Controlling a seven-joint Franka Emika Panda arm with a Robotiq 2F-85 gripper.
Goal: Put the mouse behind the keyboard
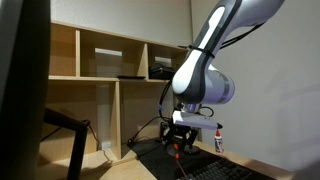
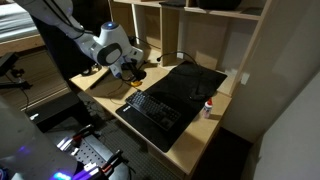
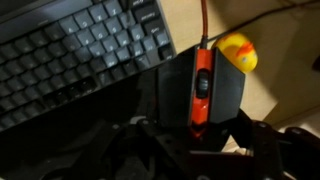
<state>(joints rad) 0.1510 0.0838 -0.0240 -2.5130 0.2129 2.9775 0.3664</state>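
gripper [image 1: 180, 137] clamped round mouse [image 3: 205, 95] | keyboard [image 3: 70, 55] just beside | yellow round object [image 3: 238, 52] on table below mouse | white bottle [image 2: 209, 108] beside mat [image 2: 190, 85]

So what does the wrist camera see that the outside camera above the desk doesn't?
The wrist view shows more clearly the round yellow thing below the small black computer mouse, plus the mouse's orange stripe. Only the exterior view shows the white robot arm, the wooden shelves and the small white red-capped bottle. Both show the mouse at the gripper and the wide dark keyboard.

Bare mat [image 2: 196, 80] by kbd [image 2: 155, 110] (bottle [image 2: 209, 108] near)
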